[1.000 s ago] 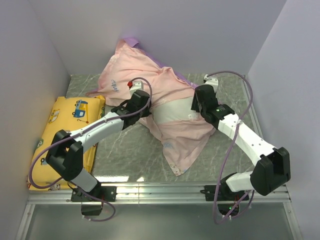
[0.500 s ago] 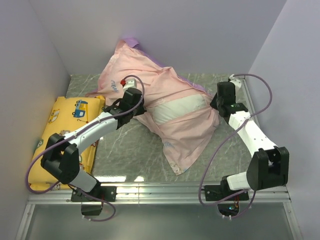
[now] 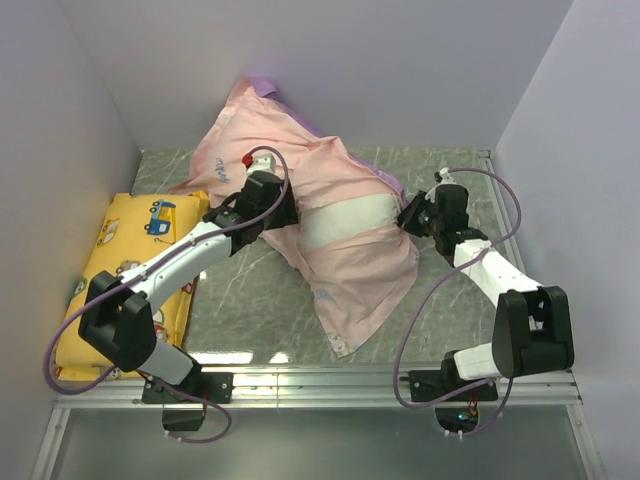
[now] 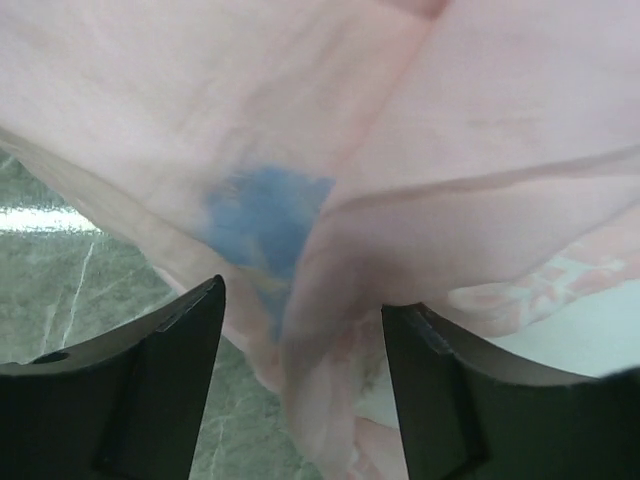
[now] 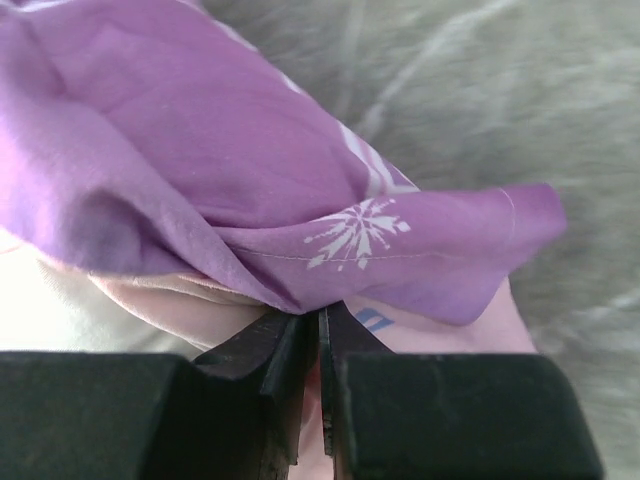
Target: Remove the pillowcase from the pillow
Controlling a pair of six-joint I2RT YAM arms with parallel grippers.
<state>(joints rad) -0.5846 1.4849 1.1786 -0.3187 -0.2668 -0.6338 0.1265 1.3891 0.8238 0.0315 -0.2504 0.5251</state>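
Note:
The pillowcase (image 3: 300, 175), turned pale pink side out, lies bunched over the pillow (image 3: 345, 220), whose white middle shows through a gap. My left gripper (image 3: 285, 215) is at the left edge of that gap. In the left wrist view its fingers (image 4: 160, 390) stand apart, and a loose pink fold of the pillowcase (image 4: 300, 200) hangs between them ungripped. My right gripper (image 3: 412, 215) is at the cover's right edge. Seen from the right wrist, the gripper (image 5: 320, 318) is shut on a purple snowflake-printed fold of the pillowcase (image 5: 250, 170).
A yellow cushion (image 3: 130, 270) with cartoon vehicles lies along the left wall. Lilac walls enclose the green marbled table (image 3: 250, 300) on the left, back and right. A pillowcase flap hangs toward the near edge (image 3: 350, 320).
My left gripper has opened and let go of the pink fabric. The right arm swung out to the right, then came back in a little with its jaws shut on the cover's purple right edge.

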